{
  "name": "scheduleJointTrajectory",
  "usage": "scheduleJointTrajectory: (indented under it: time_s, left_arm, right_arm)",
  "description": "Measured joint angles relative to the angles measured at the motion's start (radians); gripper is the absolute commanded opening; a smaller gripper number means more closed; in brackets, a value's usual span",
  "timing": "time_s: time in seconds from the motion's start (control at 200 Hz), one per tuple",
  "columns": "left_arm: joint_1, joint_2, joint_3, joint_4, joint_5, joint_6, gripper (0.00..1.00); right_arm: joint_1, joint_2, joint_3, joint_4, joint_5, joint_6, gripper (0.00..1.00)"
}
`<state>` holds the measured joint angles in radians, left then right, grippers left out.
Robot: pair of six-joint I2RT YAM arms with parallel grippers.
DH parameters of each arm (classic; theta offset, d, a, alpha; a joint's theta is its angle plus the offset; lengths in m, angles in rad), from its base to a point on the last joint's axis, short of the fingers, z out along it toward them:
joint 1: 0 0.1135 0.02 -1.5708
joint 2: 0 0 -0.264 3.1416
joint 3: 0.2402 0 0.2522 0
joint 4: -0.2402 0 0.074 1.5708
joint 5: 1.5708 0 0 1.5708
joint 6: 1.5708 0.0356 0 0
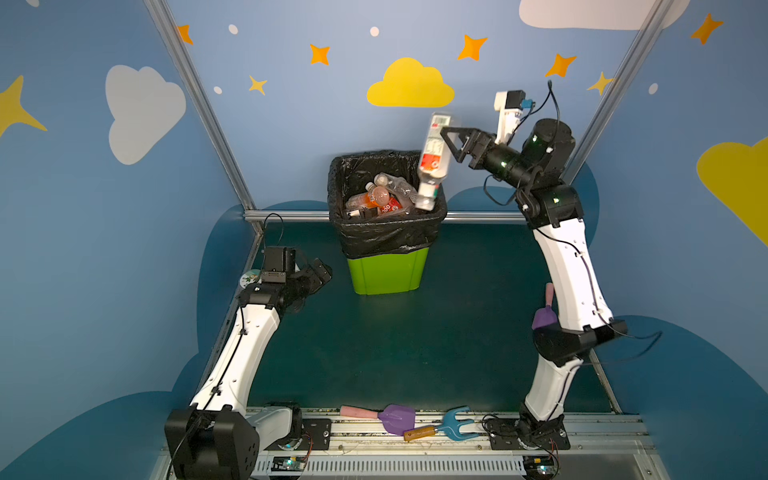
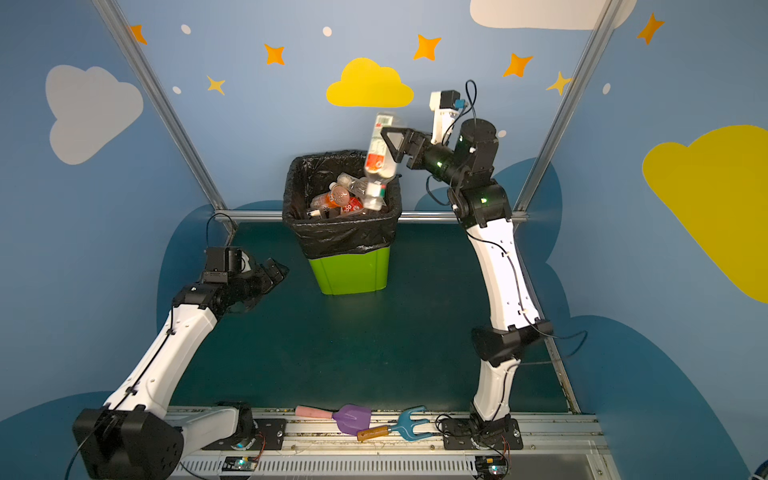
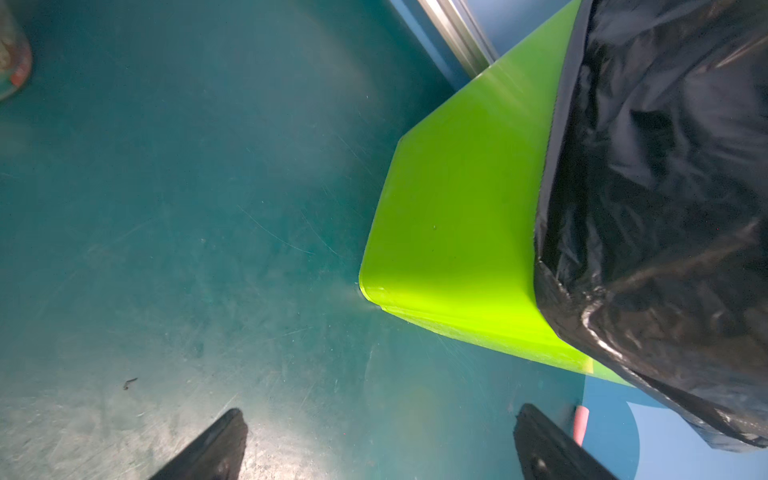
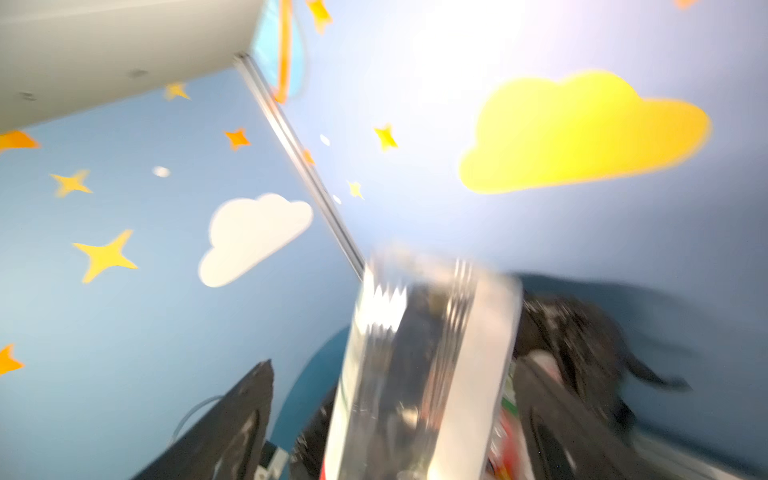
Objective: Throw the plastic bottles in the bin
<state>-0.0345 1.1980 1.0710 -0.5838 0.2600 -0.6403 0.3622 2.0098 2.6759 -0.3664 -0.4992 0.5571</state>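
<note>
Right claw (image 1: 445, 138) is up over the bin (image 1: 386, 274), jaws spread w/ a gap to the bottle (image 1: 432, 160) in the wrist view, so nothing gripped. The bottle is cap-down & blurred, cap end at the bin's mouth above the other bottles (image 1: 376, 197), prob. mid-drop. Left claw (image 1: 318, 274) is wide open & empty, low over the table (image 1: 415, 340) near the bin. Bottle looks empty: light, w/ a thin clear wall that'd dent under squeeze & a slick label, so best taken across mid-body w/ mod. pressure, not by the neck.

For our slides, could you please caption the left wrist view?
Open left gripper over the table, beside the bag-lined green bin.
</note>
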Motion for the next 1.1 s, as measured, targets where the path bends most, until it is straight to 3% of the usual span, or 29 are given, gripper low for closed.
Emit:
scheduleJointTrajectory:
  time_s: [0.105, 0.325, 0.441, 0.531, 0.691, 0.971, 1.101]
  left_arm:
    - [0.000, 0.003, 0.000, 0.000, 0.005, 0.000, 1.00]
    - [-0.013, 0.005, 0.006, 0.002, 0.066, -0.053, 1.00]
    - [-0.090, 0.008, 0.034, 0.005, 0.135, -0.103, 1.00]
    - [-0.161, 0.000, 0.057, -0.061, 0.128, -0.077, 1.00]
    - [-0.157, -0.042, 0.024, -0.194, 0.063, -0.010, 0.99]
    - [-0.206, 0.008, 0.027, -0.203, 0.037, 0.011, 0.99]
    - [-0.216, 0.012, 0.145, -0.308, 0.010, 0.064, 0.99]
  right_arm:
    - [-0.013, 0.083, 0.057, -0.011, -0.049, 0.054, 0.89]
    - [-0.082, -0.056, -0.464, 0.022, -0.025, 0.120, 0.89]
    - [-0.108, -0.111, -0.563, -0.016, -0.023, 0.113, 0.89]
    - [-0.109, -0.187, -0.629, -0.072, -0.035, 0.062, 0.89]
    - [-0.104, -0.391, -0.832, -0.164, -0.051, -0.024, 0.89]
    - [0.024, -0.527, -1.132, -0.305, -0.077, -0.105, 0.89]
    - [0.109, -0.618, -1.225, -0.416, -0.038, -0.156, 0.88]
